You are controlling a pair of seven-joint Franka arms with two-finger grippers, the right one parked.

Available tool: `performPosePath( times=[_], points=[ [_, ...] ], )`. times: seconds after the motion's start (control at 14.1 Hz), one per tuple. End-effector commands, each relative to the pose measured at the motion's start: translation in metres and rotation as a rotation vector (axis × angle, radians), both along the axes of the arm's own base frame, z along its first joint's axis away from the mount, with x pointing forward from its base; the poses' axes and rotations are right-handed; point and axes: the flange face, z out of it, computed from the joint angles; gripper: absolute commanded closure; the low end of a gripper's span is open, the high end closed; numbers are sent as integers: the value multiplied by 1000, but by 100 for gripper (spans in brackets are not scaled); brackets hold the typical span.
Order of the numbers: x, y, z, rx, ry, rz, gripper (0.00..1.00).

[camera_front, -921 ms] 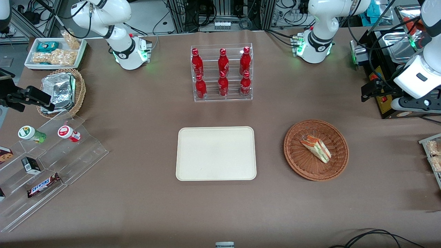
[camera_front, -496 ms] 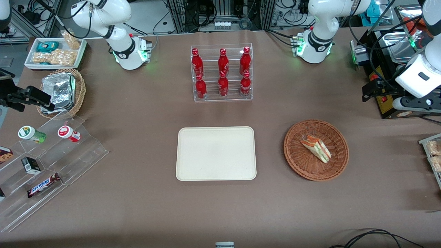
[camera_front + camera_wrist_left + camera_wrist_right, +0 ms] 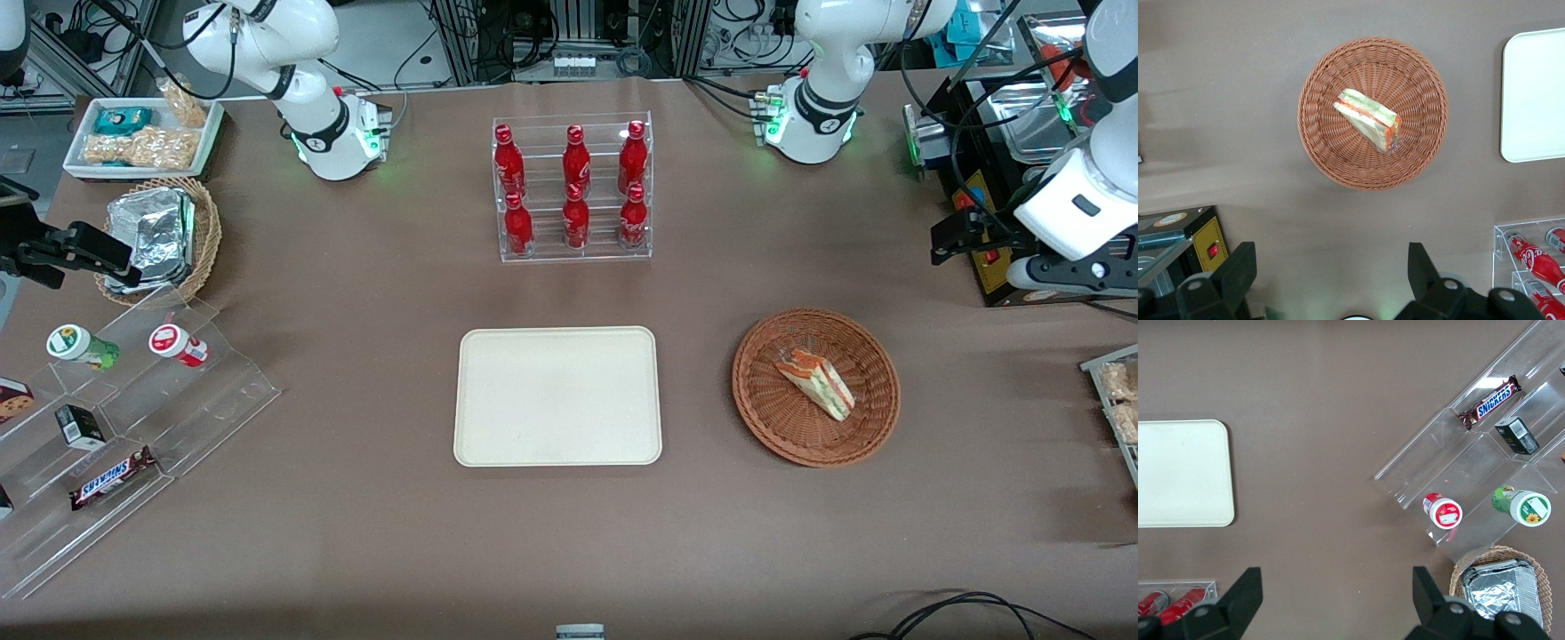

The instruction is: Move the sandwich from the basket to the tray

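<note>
The sandwich [image 3: 815,382] [image 3: 1368,119], a clear-wrapped white wedge with orange and green layers, lies in the round reddish-brown basket [image 3: 765,418] [image 3: 1318,153]. The cream tray [image 3: 557,396] [image 3: 1535,100] sits flat beside the basket, toward the parked arm's end, with nothing on it. My left gripper [image 3: 949,238] [image 3: 1331,273] hangs high over the table, farther from the front camera than the basket and toward the working arm's end. Its fingers [image 3: 1238,267] stand wide apart and open, with only bare tablecloth between them.
An acrylic rack of red bottles [image 3: 573,191] stands farther back than the tray. A black box with a red switch [image 3: 987,244] [image 3: 1208,243] sits under the gripper. Toward the parked arm's end are a stepped acrylic shelf of snacks [image 3: 133,418] and a paler basket of foil packs [image 3: 160,236].
The working arm has shifted only slightly, the gripper staying open. The sandwich, basket and tray have not moved.
</note>
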Motion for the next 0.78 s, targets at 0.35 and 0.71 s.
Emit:
performPosePath(
  times=[0.35,0.71],
  points=[
    [5,-7,-100,7,32,11,0],
    [-1,-29,-182,19,-65,173,0]
  ],
)
